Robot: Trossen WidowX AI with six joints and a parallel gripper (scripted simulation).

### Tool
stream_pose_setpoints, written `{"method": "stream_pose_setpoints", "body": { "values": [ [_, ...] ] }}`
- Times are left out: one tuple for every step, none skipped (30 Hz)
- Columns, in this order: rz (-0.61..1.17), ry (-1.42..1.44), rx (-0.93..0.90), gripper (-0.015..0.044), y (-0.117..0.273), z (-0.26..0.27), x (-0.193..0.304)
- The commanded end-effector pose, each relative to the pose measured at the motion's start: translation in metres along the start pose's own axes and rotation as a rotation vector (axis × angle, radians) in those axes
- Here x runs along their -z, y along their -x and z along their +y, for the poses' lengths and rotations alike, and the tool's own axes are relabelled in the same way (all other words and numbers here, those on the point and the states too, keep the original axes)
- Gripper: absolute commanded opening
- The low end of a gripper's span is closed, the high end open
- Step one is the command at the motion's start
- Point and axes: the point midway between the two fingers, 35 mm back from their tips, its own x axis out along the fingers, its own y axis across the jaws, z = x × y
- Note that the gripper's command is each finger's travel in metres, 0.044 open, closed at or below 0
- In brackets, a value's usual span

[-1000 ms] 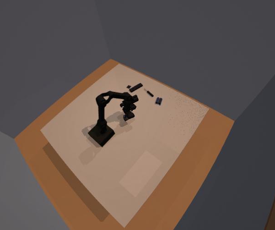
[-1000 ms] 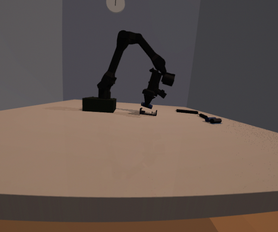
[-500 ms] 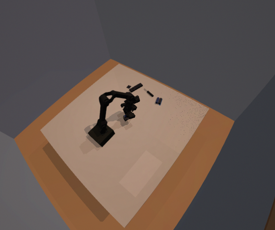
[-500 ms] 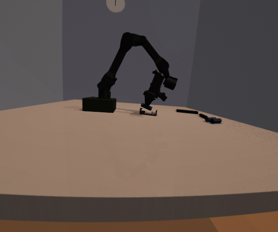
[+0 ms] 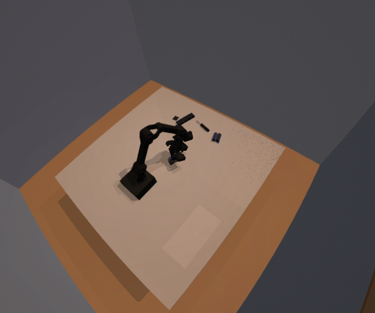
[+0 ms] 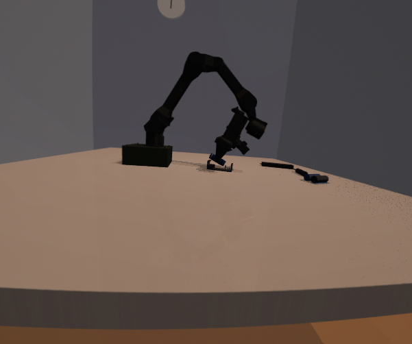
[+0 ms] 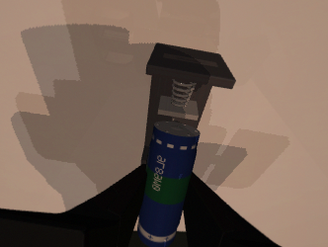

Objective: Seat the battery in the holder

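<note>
The jaws (image 5: 173, 157) (image 6: 219, 155) are closed partway, gripping a blue battery (image 5: 171, 159) (image 6: 219, 161) (image 7: 170, 183) with a green band, one side on each flank. The battery is tilted, its flat end lower and aimed toward the spring (image 7: 183, 93), which stands at the far end of the dark holder (image 6: 219, 169) (image 7: 153, 106) in the wrist view. The battery sits above the holder, not seated in it; whether the two touch anywhere I cannot tell. The holder rests on the pale bench (image 5: 140, 235) (image 6: 199, 229) (image 7: 282, 40). The arm (image 5: 142, 151) (image 6: 176, 90) arches up and over from its block base (image 5: 151, 183) (image 6: 131, 157). Well apart from the holder lie a long dark bar (image 5: 185, 118) (image 6: 277, 165), a short dark stick (image 5: 204, 127) (image 6: 301, 172) and two small cylinders (image 5: 218, 138) (image 6: 319, 179) side by side.
</note>
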Motion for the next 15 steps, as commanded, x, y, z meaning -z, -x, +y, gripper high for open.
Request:
{"method": "stream_pose_setpoints", "body": {
  "values": [
    [0.034,0.005,-0.002,0.0085,-0.0030,0.0004,-0.0017],
    [0.040,0.005,-0.002,0.0085,-0.0033,0.0004,-0.0021],
    [0.047,0.005,-0.002,0.0085,-0.0037,0.0004,-0.0025],
    [0.054,0.005,-0.001,0.0085,-0.0040,0.0004,-0.0029],
    [0.061,0.005,-0.001,0.0085,-0.0044,0.0004,-0.0033],
    [0.068,0.005,-0.001,0.0085,-0.0047,0.0004,-0.0037],
    [0.074,0.005,-0.001,0.0085,-0.0051,0.0004,-0.0041],
    [0.081,0.005,-0.001,0.0085,-0.0054,0.0004,-0.0044],
    [0.088,0.005,-0.001,0.0085,-0.0058,0.0004,-0.0048],
    [0.095,0.005,-0.001,0.0085,-0.0062,0.0004,-0.0052],
    [0.100,0.005,-0.001,0.0085,-0.0065,0.0004,-0.0055],
    [0.104,0.005,-0.001,0.0085,-0.0066,0.0004,-0.0057],
    [0.105,0.005,-0.001,0.0085,-0.0067,0.0004,-0.0058],
    [0.105,0.005,-0.001,0.0085,-0.0067,0.0004,-0.0059],
    [0.105,0.005,0.000,0.0085,-0.0066,0.0004,-0.0062]
  ]
}}
